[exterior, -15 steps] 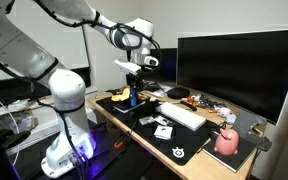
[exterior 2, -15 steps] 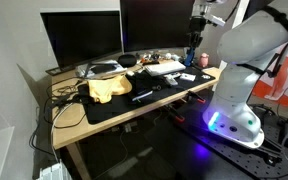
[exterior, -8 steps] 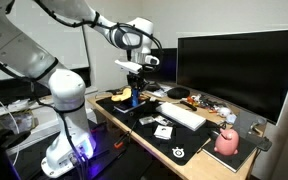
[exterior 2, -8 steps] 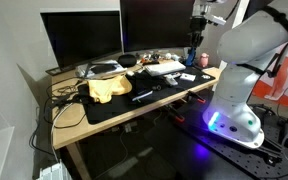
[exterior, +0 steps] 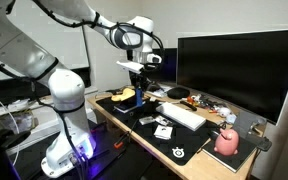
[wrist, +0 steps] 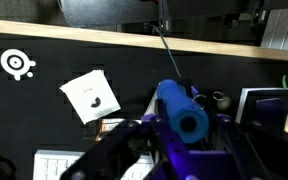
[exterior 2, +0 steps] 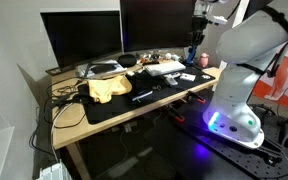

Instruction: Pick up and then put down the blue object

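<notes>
**Blue object in the tool's grip, over the black mat**

Tool state: your tool (wrist: 186, 128) is clenched on the blue object (wrist: 181, 110). In the wrist view the two fingers (wrist: 147, 133) press against its left and right sides. The object is a short, bright-blue cylinder seen nearly end-on, with its round face towards the camera.

Position, wrist view: the black mat (wrist: 74, 60) lies beyond the object. A white card (wrist: 90, 96) lies flat on the mat to the object's left, apart from it. A white ring logo (wrist: 17, 64) sits near the mat's far left corner. A thin dark cable (wrist: 169, 55) runs from the mat's top edge down towards the object.

Position, exterior view: your tool (exterior: 139, 88) points straight down over the mat. The blue object (exterior: 140, 97) stands upright between its fingers. It is well above the mat.

Surroundings: the white keyboard (exterior: 184, 115) lies on the mat beside the tool, towards the monitor (exterior: 234, 70). The pink object (exterior: 227, 142) sits well apart at the far end of the bench (exterior 2: 72, 118). In an exterior view a yellow cloth (exterior 2: 104, 88) lies on the mat, well away from your tool (exterior 2: 194, 47).
</notes>
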Motion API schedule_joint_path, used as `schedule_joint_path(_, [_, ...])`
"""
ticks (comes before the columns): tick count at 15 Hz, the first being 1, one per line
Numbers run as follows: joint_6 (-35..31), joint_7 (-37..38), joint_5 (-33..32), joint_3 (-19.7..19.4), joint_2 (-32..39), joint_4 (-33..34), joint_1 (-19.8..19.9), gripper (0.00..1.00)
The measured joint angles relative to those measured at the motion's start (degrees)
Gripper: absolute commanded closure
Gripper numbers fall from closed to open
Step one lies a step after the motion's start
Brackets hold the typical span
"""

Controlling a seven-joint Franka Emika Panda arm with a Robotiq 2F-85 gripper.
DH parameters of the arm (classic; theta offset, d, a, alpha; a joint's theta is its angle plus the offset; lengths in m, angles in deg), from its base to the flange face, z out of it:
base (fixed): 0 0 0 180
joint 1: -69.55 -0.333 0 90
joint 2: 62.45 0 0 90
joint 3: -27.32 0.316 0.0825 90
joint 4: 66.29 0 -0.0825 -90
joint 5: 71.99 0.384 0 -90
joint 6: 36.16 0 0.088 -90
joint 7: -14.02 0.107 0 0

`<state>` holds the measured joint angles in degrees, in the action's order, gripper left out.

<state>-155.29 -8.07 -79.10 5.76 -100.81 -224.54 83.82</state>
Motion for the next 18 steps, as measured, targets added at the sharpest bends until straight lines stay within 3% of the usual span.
schedule_joint_path(18, [-7.71,3.43,-2.46,-0.05,5.67,1.16,5.55,0.91])
